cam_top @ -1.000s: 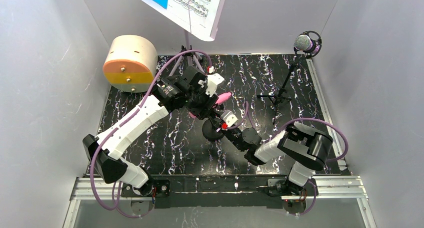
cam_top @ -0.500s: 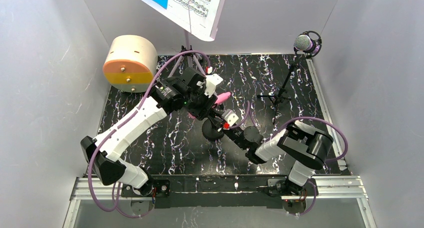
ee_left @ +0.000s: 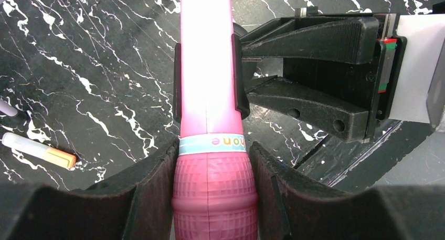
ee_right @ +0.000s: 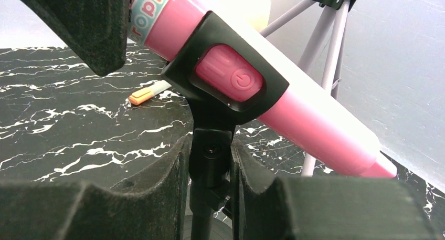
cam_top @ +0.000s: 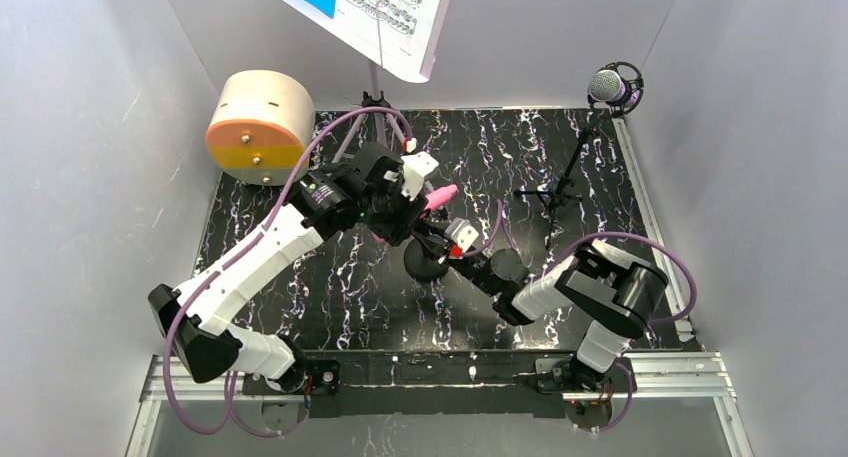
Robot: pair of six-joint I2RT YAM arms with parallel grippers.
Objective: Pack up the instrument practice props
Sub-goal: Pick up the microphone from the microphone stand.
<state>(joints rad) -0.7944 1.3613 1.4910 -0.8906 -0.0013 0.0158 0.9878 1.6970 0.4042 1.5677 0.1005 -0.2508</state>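
Left end effector: fingers partly spread and pressed on either side of the pink microphone at its textured head end, just behind the pale blue band.

Right end effector: fingers narrowly parted, pinching the black stand post directly beneath the black clip that cradles the microphone body.

The microphone sits tilted in the clip, above the counter and near its centre.

Legible marking: the band shows "roph" in the right wrist view and "one", inverted, in the left wrist view. The pink button carries a power symbol.

Left arm: extends diagonally from the near left base to mid-counter, wrist turned to the right.

Right arm: folded at the elbow near the right edge, forearm reaching left to the stand.

An orange-capped marker lies flat on the counter, near the grip.
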